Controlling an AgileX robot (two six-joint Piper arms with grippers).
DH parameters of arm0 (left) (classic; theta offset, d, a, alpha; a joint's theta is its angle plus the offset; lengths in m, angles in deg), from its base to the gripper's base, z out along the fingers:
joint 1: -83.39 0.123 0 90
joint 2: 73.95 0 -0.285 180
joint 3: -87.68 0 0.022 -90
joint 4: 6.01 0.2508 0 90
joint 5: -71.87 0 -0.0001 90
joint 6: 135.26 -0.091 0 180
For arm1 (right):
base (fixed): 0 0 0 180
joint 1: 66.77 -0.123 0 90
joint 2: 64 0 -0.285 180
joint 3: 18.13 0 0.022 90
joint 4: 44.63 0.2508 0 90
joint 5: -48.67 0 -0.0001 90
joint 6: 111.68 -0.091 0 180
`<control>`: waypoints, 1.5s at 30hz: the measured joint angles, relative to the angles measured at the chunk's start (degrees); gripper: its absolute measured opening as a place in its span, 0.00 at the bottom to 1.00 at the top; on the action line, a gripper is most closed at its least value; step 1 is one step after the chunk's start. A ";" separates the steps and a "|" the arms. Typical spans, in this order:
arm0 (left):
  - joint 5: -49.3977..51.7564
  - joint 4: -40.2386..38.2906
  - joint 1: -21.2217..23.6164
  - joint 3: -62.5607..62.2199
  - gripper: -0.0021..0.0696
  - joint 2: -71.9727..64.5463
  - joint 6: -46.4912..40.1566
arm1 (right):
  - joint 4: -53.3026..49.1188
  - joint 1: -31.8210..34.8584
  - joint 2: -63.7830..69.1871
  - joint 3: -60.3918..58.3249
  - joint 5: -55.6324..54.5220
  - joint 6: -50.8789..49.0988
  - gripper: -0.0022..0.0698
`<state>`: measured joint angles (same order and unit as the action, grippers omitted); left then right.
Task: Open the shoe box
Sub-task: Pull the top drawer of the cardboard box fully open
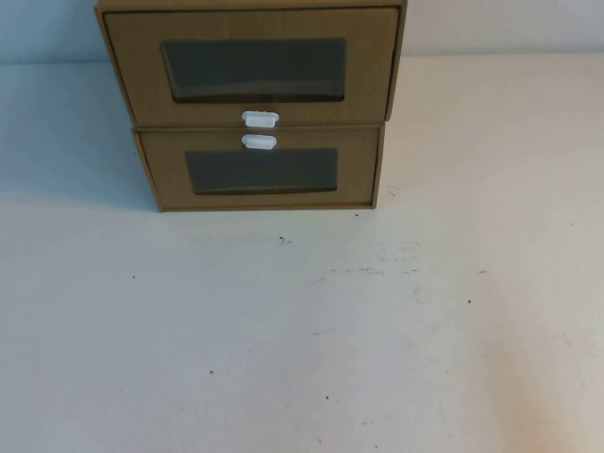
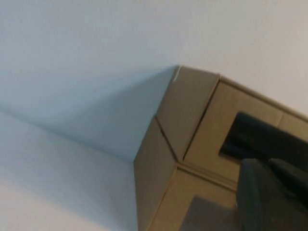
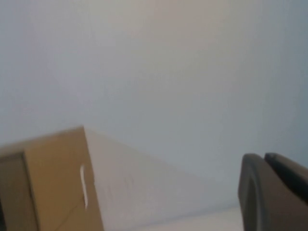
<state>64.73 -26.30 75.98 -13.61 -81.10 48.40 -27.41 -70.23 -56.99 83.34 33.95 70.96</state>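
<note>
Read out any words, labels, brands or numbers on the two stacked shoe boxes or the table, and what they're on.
None readable.
Upper shoe box and lower shoe box: plain brown card, dark windows, white tabs, no print.
Table: only specks.
Left hand, near the boxes' corner, and shut right hand, off the boxes' side: no markings visible.

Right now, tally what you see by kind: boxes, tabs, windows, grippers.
Cardboard shoe boxes: 2, upper shoe box stacked on lower shoe box.
White pull tabs: 2, upper tab, lower tab.
Dark windows: 2, upper window, lower window.
Grippers: 2, left gripper by the stack's left front corner, right gripper beside its right side, jaws shut.
Total: 8.
</note>
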 joint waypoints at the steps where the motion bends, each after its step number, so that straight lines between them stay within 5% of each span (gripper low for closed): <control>1: -1.47 -0.14 0.00 0.00 0.02 0.00 0.10 | 0.11 0.00 0.00 0.00 -3.16 0.00 0.01; 7: -21.25 -1.88 0.00 0.00 0.02 0.00 4.28 | 0.34 0.00 0.00 0.58 -22.27 -4.40 0.01; 13: -40.21 -4.56 0.00 -4.26 0.02 0.22 6.38 | -3.17 0.00 0.00 12.45 -26.77 -5.72 0.01; 21: -21.92 -4.94 0.00 -26.87 0.02 -2.44 1.90 | -12.66 0.00 5.03 38.04 -20.58 -11.62 0.01; 29: 5.48 -3.69 0.00 -48.20 0.02 -19.87 -7.33 | -18.73 0.00 18.50 59.52 10.03 -11.91 0.01; 35: 17.17 -3.21 0.00 -54.03 0.02 -32.83 -8.61 | -21.45 0.00 29.89 62.56 19.62 -6.51 0.01; 45: 19.58 -6.19 0.00 -54.50 0.02 -44.07 -8.51 | -15.69 -1.58 38.78 62.56 20.73 -3.47 0.01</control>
<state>84.31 -32.49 75.98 -68.12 -125.17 39.89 -43.09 -71.81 -18.21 145.90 54.68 67.49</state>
